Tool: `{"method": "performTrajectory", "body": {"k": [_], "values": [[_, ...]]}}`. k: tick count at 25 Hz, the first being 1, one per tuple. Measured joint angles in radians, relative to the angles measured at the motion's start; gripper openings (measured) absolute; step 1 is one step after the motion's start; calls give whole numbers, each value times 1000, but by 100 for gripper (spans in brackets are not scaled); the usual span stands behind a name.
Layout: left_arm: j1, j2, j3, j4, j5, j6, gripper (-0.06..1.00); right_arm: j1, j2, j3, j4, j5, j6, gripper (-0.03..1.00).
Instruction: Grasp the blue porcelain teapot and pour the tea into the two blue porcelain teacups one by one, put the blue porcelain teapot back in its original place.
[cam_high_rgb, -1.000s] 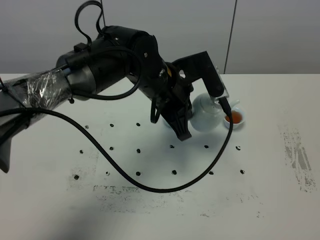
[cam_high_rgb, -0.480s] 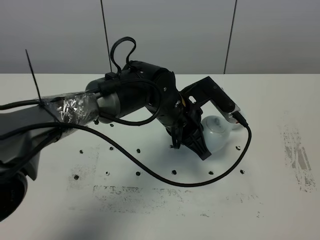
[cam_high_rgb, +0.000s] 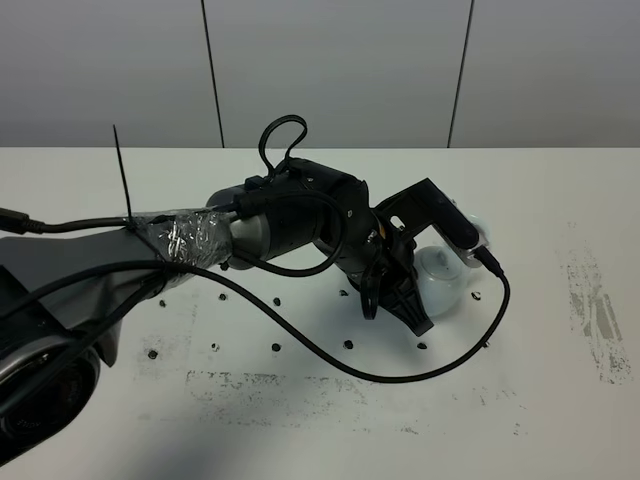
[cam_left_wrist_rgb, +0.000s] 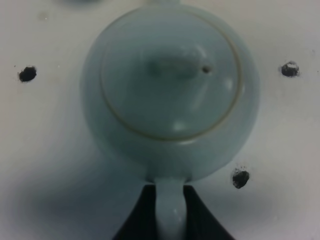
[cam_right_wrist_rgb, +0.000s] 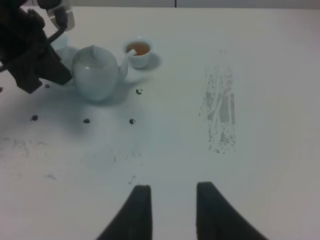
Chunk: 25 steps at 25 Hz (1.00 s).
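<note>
The blue porcelain teapot (cam_high_rgb: 442, 282) stands upright, low on the white table, also in the right wrist view (cam_right_wrist_rgb: 95, 72) and from above in the left wrist view (cam_left_wrist_rgb: 170, 90). My left gripper (cam_high_rgb: 418, 302) reaches across the middle and is shut on its loop handle (cam_left_wrist_rgb: 170, 212). One teacup (cam_right_wrist_rgb: 139, 52) holds brown tea just beyond the spout; in the high view only its rim (cam_high_rgb: 480, 230) shows behind the wrist. The other teacup (cam_right_wrist_rgb: 63, 43) is mostly hidden behind the left arm. My right gripper (cam_right_wrist_rgb: 170, 210) is open and empty, far from the teapot.
The white table (cam_high_rgb: 560, 400) has rows of black dots (cam_high_rgb: 349, 344) and grey scuff marks (cam_high_rgb: 600, 320). A black cable (cam_high_rgb: 300, 355) loops from the left arm over the table in front of the teapot. A grey wall stands behind.
The left arm has swung the teapot away from the tea-filled cup, levelled it and brought it down and forward to the table.
</note>
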Motion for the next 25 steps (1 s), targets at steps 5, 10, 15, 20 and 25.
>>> {"method": "performTrajectory", "body": {"k": [5, 10, 15, 20, 25], "values": [[-1, -28, 0, 10, 14, 0, 8, 0, 0, 0, 0, 0, 0, 21], [11, -127, 0, 25, 58, 19, 8, 0, 0, 0, 0, 0, 0, 21], [88, -166, 0, 43, 96, 24, 8, 0, 0, 0, 0, 0, 0, 21], [166, -179, 0, 81, 137, 58, 8, 0, 0, 0, 0, 0, 0, 21], [228, -223, 0, 137, 201, 137, 8, 0, 0, 0, 0, 0, 0, 21]]}}
